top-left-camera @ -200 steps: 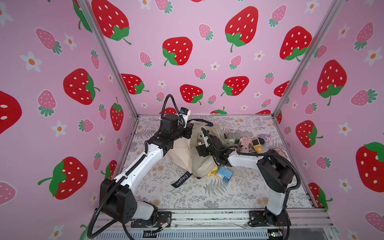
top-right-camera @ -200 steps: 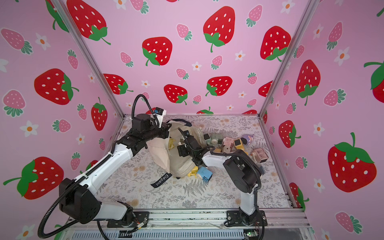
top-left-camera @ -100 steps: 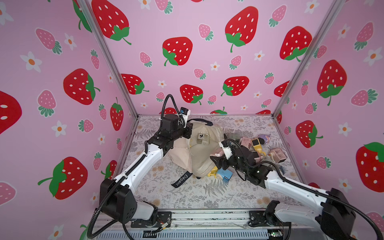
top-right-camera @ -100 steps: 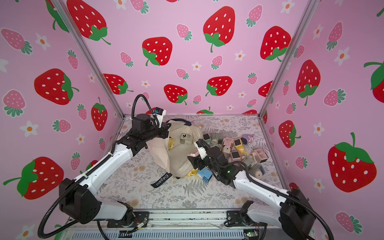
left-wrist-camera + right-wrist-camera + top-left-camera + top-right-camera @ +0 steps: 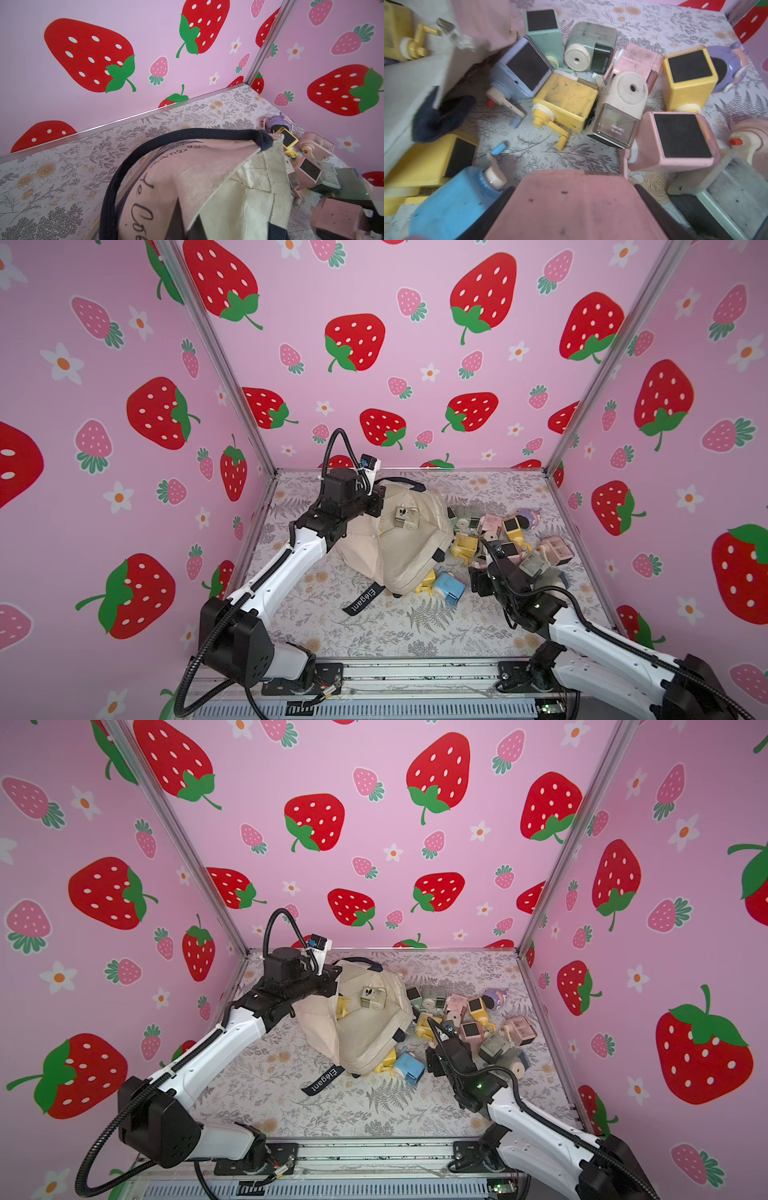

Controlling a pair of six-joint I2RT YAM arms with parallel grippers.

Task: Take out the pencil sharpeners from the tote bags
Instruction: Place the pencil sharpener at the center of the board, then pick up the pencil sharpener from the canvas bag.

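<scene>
Mia: Sharpeners (image 5: 510, 551) first. Where are they?
Tom: Most lie in a loose pile on the counter (image 5: 374, 635), just beside the tote bag (image 5: 407, 560), on the right arm's side. They are pink, yellow and sage green, plus a round purple one (image 5: 528, 518) at the far edge of the pile. A blue one (image 5: 449, 590) sits against the bag's near edge. It touches a yellow one (image 5: 426, 578) that is partly under the cloth.
Mia: Any inside the bag?
Tom: Yes. In both top views a pale green one (image 5: 372, 997) shows in the open mouth, and in a top view a bit of yellow (image 5: 343, 1006) shows beside it.
Mia: And the bag itself?
Tom: Cream and crumpled, in the middle of the counter, with its mouth facing up. Its navy handle (image 5: 116, 182) arches at the far side. A black strap (image 5: 361, 599) reading Elegant trails toward the front.
Mia: The hands?
Tom: The left hand (image 5: 376, 506) is pressed together on the bag's far-left rim, holding it up. The right hand (image 5: 478, 574) hangs at the near edge of the pile. It is pinching a pink sharpener (image 5: 571, 203) between its dark fingers (image 5: 654, 203), which are spread wide around it.
Mia: And around all that?
Tom: Pink walls (image 5: 415, 344) printed with strawberries, on three sides.
</scene>
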